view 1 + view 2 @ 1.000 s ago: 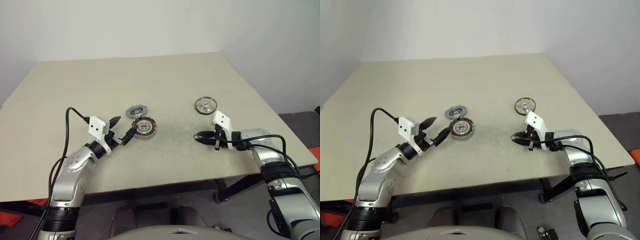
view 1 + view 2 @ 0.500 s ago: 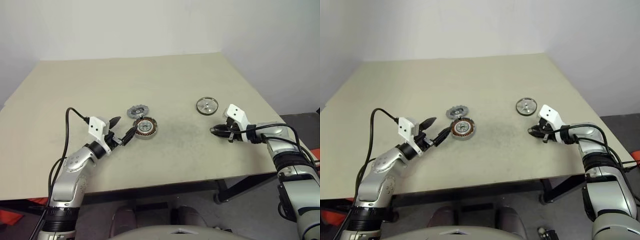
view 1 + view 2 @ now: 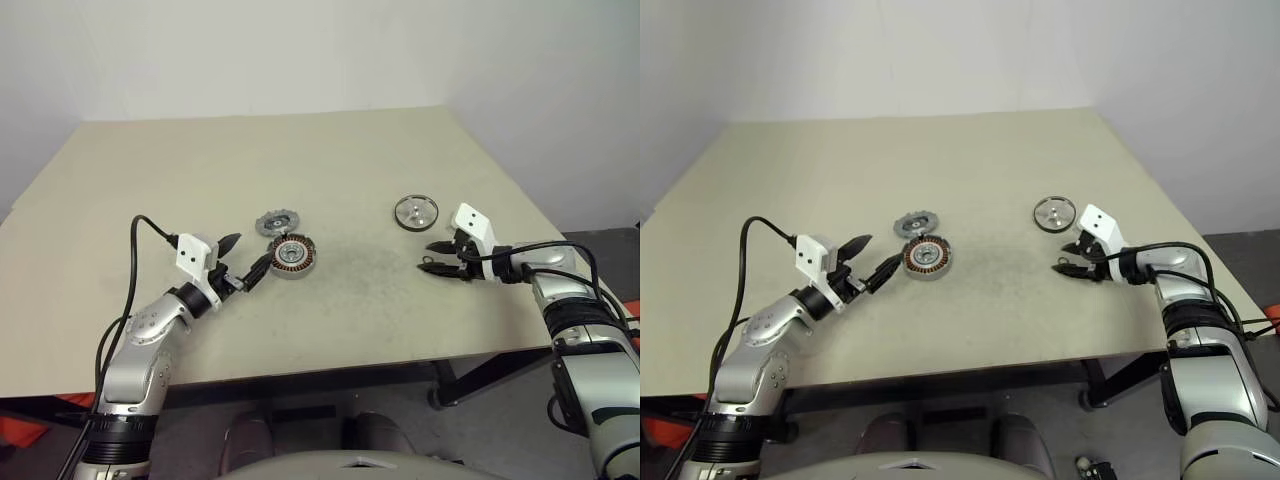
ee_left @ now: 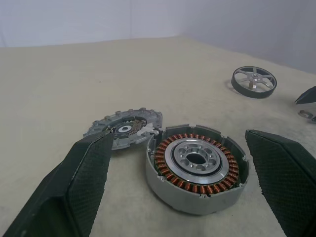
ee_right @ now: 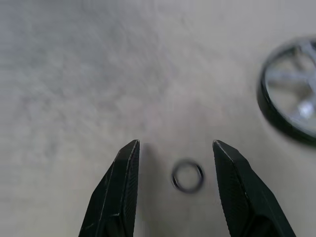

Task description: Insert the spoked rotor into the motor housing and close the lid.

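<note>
Spoked rotor [image 3: 415, 212] flat on beige worktop [image 3: 300, 150], right of centre, beside right gripper [image 3: 432, 257], jaws parted and empty, a small dark ring [image 5: 187, 176] lying between them. Motor housing [image 3: 291, 256] mid-worktop, copper windings up, touching notched lid [image 3: 275, 223] behind it. Left gripper [image 3: 248, 261] level at housing, jaws wide open, empty.

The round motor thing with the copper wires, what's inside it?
Inside the motor housing sits a ring of copper windings around a silvery centre with a hole in it. Nothing covers it: the lid lies on the table beside it. What's under the windings is hidden.
</note>
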Robot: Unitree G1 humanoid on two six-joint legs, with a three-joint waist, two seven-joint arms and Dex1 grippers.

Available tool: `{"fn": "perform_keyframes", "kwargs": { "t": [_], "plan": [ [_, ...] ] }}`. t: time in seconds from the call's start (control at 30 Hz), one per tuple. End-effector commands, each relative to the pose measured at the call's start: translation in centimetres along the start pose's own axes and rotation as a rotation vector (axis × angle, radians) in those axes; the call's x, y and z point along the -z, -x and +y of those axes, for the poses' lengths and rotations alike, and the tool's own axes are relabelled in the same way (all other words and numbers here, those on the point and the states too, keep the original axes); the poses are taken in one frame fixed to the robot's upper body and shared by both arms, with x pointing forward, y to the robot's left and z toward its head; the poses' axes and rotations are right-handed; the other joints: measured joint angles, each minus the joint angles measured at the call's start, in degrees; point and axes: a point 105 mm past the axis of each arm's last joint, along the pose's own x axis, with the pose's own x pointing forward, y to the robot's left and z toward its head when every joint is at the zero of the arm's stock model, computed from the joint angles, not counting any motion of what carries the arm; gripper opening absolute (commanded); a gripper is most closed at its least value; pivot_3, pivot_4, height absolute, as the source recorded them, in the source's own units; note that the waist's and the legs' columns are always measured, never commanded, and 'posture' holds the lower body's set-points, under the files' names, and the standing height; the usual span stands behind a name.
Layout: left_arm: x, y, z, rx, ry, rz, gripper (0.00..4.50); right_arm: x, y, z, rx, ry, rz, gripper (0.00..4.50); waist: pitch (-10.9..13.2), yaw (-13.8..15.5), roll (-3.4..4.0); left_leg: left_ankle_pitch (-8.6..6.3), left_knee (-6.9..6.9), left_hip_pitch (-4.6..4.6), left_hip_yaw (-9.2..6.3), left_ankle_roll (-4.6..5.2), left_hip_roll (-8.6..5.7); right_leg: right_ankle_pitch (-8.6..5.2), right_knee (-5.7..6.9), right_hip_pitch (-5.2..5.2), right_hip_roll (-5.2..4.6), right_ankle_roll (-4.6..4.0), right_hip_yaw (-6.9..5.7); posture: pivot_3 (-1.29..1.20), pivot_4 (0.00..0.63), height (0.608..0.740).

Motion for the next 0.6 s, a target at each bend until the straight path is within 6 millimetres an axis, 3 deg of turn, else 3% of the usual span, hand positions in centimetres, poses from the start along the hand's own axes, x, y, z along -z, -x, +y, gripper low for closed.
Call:
{"fn": "perform_keyframes", "kwargs": {
  "t": [0.03,0.17,0.33,0.6],
  "plan": [
    [-1.2,0.0,0.3,-0.001,-0.029,-0.038,4.50,-4.2,-0.7,0.6,-0.051,0.124,-0.111,2.65,0.00,0.03,0.00,0.00,0.00,0.00,0.00,0.00,0.00,0.00,0.00,0.00,0.00,0.00,0.00,0.00,0.000,0.740],
    [-1.3,-0.1,0.4,-0.003,-0.029,-0.044,4.50,-8.8,-3.2,3.5,-0.194,0.306,-0.154,2.65,0.00,0.04,0.00,0.01,0.00,0.02,-0.01,0.00,0.00,-0.02,0.00,0.01,-0.02,0.03,-0.02,0.00,0.000,0.740],
    [-1.7,-0.2,0.7,-0.016,-0.010,-0.071,4.50,-11.5,-6.3,6.5,-0.365,0.591,-0.088,2.65,0.00,-0.05,0.00,0.05,-0.05,0.05,-0.03,-0.07,-0.01,-0.03,-0.01,-0.06,-0.04,0.06,-0.04,0.00,0.000,0.740],
    [-1.6,0.3,0.8,-0.043,-0.012,-0.075,4.50,-13.3,-9.2,6.4,-0.461,0.799,-0.013,2.65,0.01,-0.15,-0.02,0.05,-0.07,-0.06,-0.03,-0.07,-0.04,-0.05,-0.01,-0.21,-0.17,0.06,-0.12,0.00,0.000,0.740]
  ]
}}
